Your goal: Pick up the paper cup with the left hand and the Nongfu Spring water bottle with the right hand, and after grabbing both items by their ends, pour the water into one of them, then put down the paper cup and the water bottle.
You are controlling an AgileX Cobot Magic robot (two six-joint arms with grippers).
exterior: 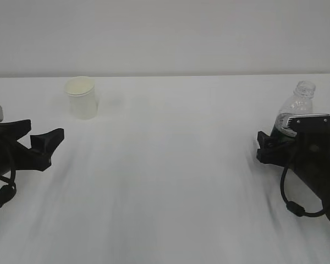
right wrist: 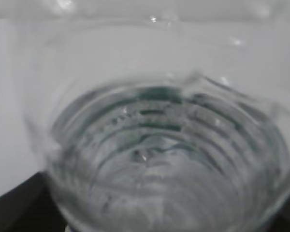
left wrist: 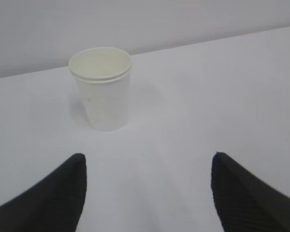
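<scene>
The white paper cup stands upright at the far left of the table, and in the left wrist view the cup is ahead and a bit left of centre. My left gripper is nearer and left of it, open and empty, and its tips are well apart and short of the cup. The clear ribbed Nongfu Spring water bottle leans slightly at the right, capless. My right gripper is open round its lower part. The bottle fills the right wrist view between the jaws. I cannot make out the water.
The white table runs back to a pale wall. The right arm's black cable loops down toward the table at the right.
</scene>
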